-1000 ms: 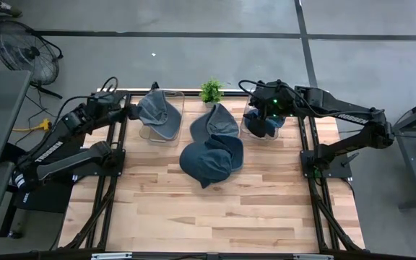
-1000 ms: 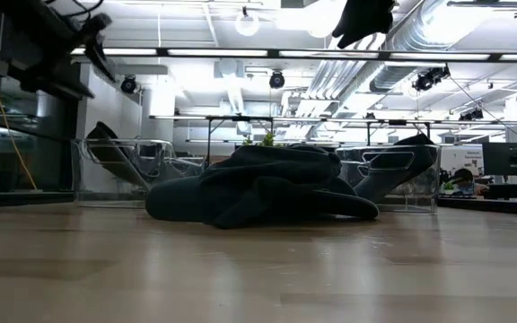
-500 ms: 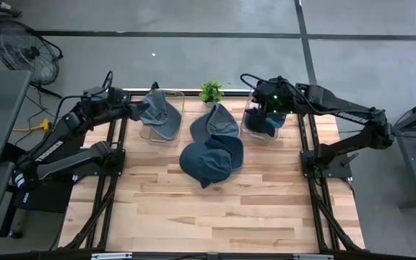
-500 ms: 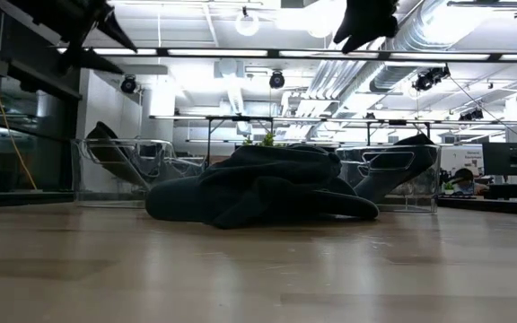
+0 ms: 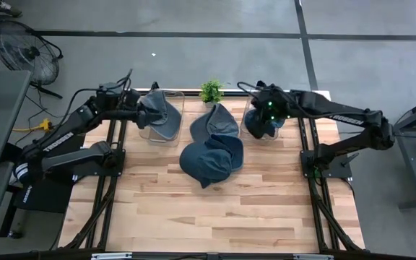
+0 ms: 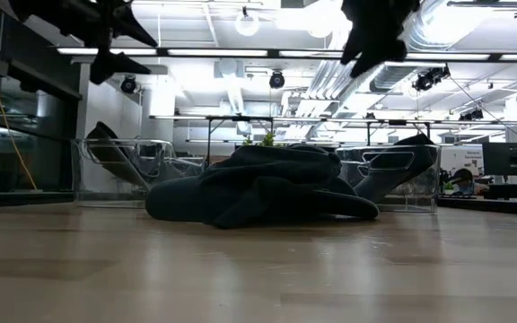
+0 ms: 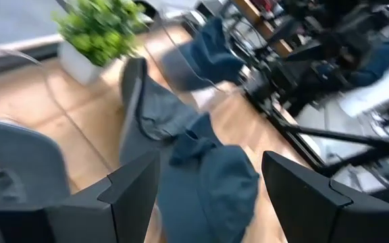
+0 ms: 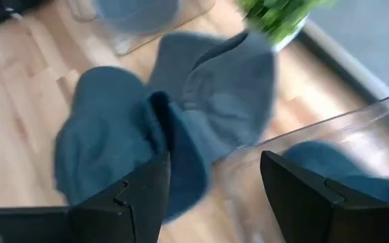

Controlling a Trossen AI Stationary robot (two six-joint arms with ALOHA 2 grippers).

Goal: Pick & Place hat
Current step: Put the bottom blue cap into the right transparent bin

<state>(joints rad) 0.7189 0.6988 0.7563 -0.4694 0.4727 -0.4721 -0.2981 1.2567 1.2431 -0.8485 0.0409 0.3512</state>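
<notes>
One dark blue hat lies on the wooden table's middle (image 5: 211, 160) (image 6: 267, 184), and one more (image 5: 217, 121) lies just behind it. Another hat (image 5: 161, 115) lies in the clear left bin (image 5: 172, 137); one more (image 5: 269, 126) lies in the clear right bin (image 8: 316, 135). My left gripper (image 5: 134, 108) (image 7: 211, 202) hangs open, high beside the left bin, facing the middle hats. My right gripper (image 5: 260, 115) (image 8: 211, 196) hangs open, high over the right bin's inner side, also facing the middle hats. Neither has anything between its fingers.
A small potted plant (image 5: 210, 90) stands at the table's far edge between the two bins. The near half of the table (image 5: 208, 217) is bare wood. Beyond the table lies the room, with a fan (image 5: 24, 50) on the floor at the far left.
My left gripper has swung toward the table's middle, past the left bin's edge, and has rolled and tipped about its wrist. My right gripper has sunk a little and rolled. Both have stayed open. The hats have not moved.
</notes>
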